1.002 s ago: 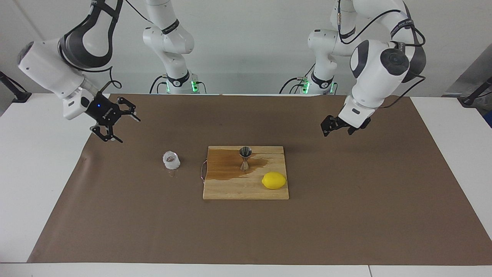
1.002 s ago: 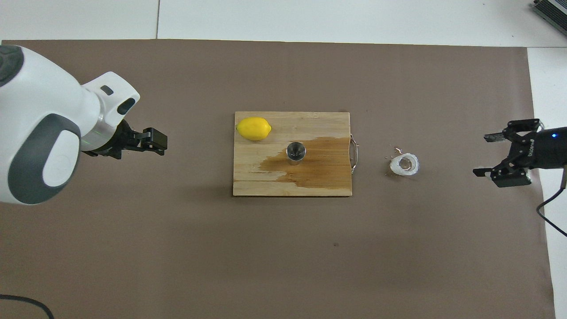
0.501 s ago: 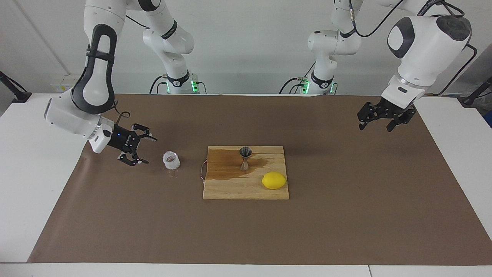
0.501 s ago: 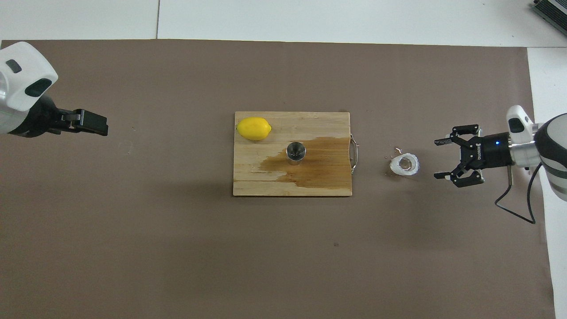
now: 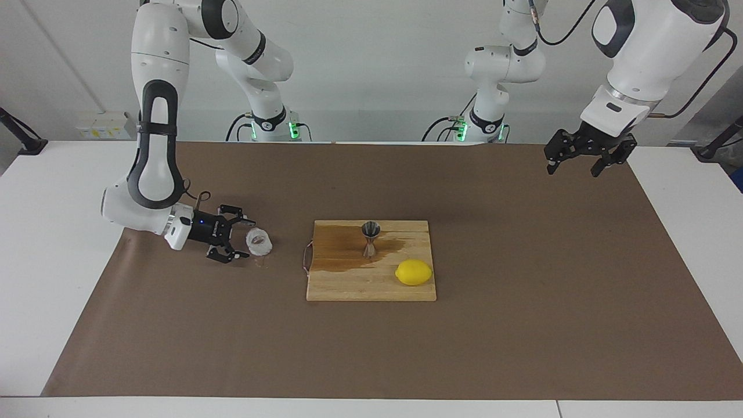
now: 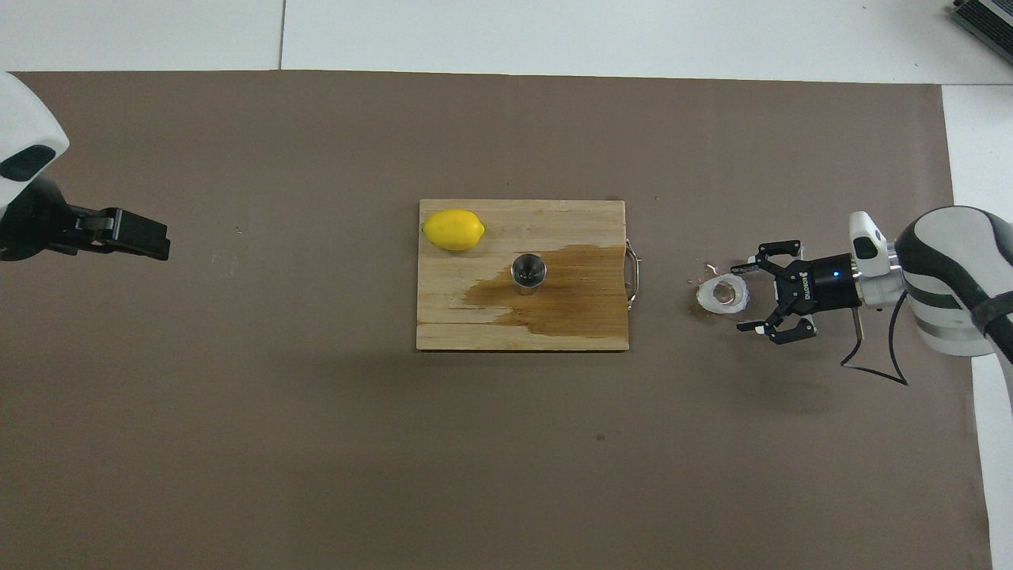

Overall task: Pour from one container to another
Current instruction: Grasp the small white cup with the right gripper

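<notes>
Shiny steel jigger (image 5: 370, 237) on a stained wooden board (image 5: 371, 284); matt brown paper (image 5: 522, 325) beneath.

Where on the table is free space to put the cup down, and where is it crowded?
Bare mat lies between the board and the table's edge farthest from the robots, and between the board and the left arm's end. Crowded: the board, with jigger, lemon and a wet stain; and around the cup, where the open right gripper reaches in.
</notes>
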Motion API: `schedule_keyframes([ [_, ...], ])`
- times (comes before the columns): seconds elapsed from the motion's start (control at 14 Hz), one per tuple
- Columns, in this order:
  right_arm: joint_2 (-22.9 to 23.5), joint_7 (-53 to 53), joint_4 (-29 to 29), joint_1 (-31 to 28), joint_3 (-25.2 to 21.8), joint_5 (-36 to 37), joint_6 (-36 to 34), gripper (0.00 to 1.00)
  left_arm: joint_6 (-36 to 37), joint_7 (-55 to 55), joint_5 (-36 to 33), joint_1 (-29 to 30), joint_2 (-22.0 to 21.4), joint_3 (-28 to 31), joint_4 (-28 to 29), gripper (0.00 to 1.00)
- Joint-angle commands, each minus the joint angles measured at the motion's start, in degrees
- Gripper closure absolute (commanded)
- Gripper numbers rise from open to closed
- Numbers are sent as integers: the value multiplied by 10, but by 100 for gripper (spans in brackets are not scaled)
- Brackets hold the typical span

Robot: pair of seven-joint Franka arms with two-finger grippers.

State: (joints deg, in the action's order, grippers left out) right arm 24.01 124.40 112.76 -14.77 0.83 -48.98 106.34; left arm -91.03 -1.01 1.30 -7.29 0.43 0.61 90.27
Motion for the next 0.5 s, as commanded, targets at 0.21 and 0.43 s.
schedule_keyframes([
  [0.21,2,59,25,15,3,-36,15,0,26,0,-11,64,-13,-69,7,0],
  [0.43,2,65,28,27,3,-50,17,0,23,2,-8,65,-9,-68,2,0],
])
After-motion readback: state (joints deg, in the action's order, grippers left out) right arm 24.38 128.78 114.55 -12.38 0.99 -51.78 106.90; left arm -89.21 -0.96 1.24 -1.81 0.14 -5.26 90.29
